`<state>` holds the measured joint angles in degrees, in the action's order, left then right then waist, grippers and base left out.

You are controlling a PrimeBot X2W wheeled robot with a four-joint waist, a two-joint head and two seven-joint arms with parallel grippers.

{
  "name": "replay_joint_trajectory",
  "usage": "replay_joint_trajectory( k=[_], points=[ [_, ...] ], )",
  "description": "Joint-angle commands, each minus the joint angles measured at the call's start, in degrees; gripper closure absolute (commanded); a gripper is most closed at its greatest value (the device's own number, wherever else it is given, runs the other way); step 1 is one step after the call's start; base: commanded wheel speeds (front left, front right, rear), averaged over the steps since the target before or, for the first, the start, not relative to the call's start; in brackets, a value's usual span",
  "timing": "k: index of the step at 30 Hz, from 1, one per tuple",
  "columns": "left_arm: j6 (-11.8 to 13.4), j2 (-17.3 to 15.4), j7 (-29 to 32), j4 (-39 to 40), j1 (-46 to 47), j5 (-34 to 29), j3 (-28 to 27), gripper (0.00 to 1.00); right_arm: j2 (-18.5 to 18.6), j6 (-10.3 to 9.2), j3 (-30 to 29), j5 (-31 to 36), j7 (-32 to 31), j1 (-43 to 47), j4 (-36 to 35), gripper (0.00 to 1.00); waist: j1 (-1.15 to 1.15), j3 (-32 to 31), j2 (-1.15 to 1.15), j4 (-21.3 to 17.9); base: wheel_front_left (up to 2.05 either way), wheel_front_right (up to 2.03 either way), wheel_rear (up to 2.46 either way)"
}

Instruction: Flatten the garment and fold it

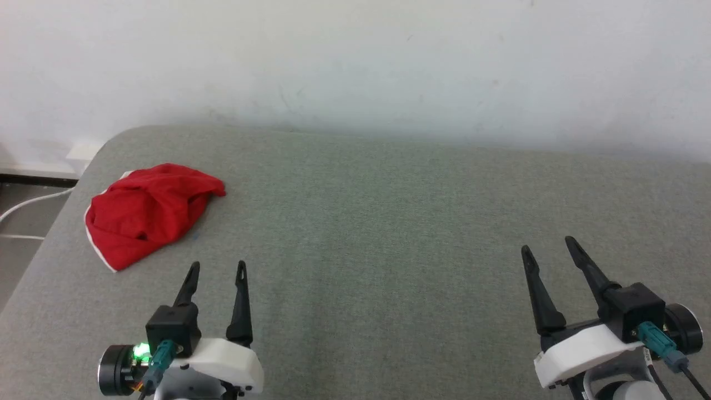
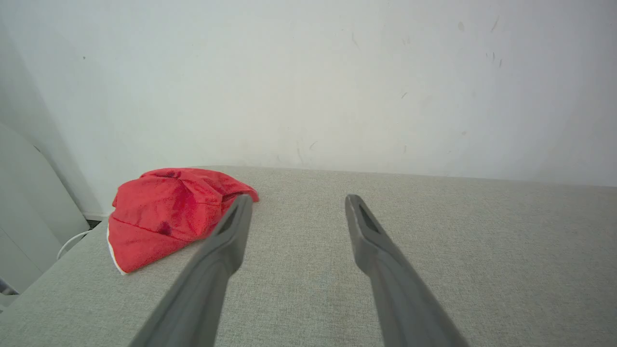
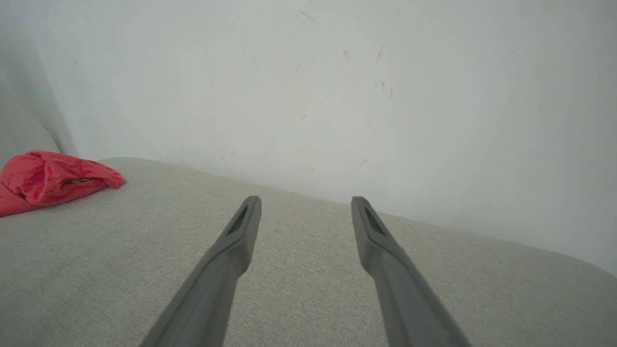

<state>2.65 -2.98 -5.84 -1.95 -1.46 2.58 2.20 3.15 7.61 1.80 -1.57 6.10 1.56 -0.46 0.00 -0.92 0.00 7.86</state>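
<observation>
Crumpled red garment (image 1: 145,214) lies on grey surface (image 1: 389,222); left pincer (image 1: 218,263) and right pincer (image 1: 547,243) both released

Probably a bare test room: grey fabric-covered surface (image 1: 389,222), scuffed white wall (image 1: 355,55) behind it, loose cable (image 1: 28,203) beside it.

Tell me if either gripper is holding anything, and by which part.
Nothing is held. The left gripper and right gripper are open and empty; the garment lies crumpled, untouched.
</observation>
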Motion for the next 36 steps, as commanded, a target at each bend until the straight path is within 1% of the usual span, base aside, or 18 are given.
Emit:
replay_joint_trajectory(
  k=[1, 15, 22, 36],
  points=[
    [0.4, 0.0, -0.7, -0.2, -0.8, 0.4, 0.2, 0.00, -0.1, -0.05, 0.0, -0.3, 0.5, 0.5, -0.3, 0.00, 0.00, -0.1, 0.00, 1.2, 0.00, 0.00, 0.00],
    [1.0, 0.1, -2.4, -0.4, -1.2, 1.1, 0.7, 0.00, -0.1, -0.06, -0.4, -0.9, 2.1, 0.6, -0.3, 0.00, 0.00, -0.1, 0.00, 7.4, 0.00, 0.00, 0.00],
    [1.3, 0.1, -3.2, -0.6, -1.3, 1.4, 1.1, 0.00, -0.2, -0.07, -0.4, -0.1, 3.0, 0.5, 0.4, 0.00, 0.00, -0.1, 0.00, 10.5, 0.00, 0.00, 0.00],
    [2.1, 0.1, -4.9, -0.7, -1.6, 2.2, 1.9, 0.00, -0.2, -0.08, 0.7, 0.2, 4.6, 0.4, -0.2, 0.00, 0.00, 0.2, 0.00, 17.1, 0.00, 0.00, 0.00]
  ],
)
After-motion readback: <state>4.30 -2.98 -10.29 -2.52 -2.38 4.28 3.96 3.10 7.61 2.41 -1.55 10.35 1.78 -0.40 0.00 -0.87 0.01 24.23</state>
